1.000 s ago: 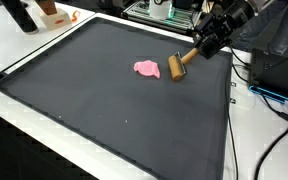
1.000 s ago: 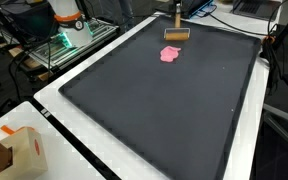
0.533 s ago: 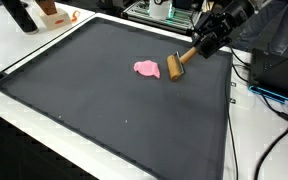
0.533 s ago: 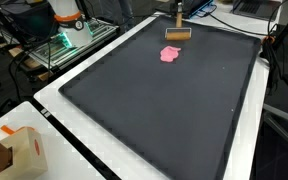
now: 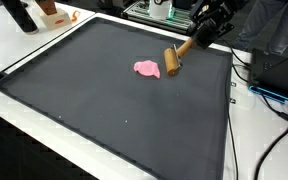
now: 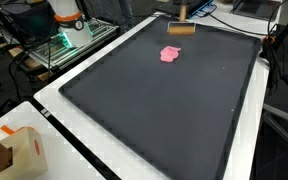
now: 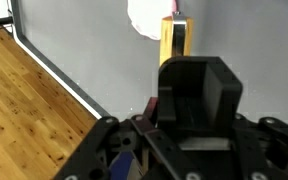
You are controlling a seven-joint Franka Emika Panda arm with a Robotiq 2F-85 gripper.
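A wooden roller (image 5: 171, 62) with a short handle hangs tilted just over the black mat (image 5: 104, 110), close beside a flat pink lump of dough (image 5: 146, 68). My gripper (image 5: 198, 39) is shut on the roller's handle near the mat's far edge. In an exterior view the roller (image 6: 179, 28) sits just beyond the dough (image 6: 170, 55). In the wrist view the roller head (image 7: 175, 40) points away from me with the pale dough (image 7: 146, 15) behind it. The gripper's black body hides the handle and the fingertips there.
A white table rim (image 5: 254, 130) surrounds the mat. Cables and a dark box (image 5: 279, 70) lie beside it. An orange-and-white object (image 6: 68, 15) and a rack stand beyond one side. A cardboard box (image 6: 9, 150) sits at a near corner.
The gripper has risen and drawn back toward the mat's far edge, taking the roller a little away from the dough. The dough has not moved.
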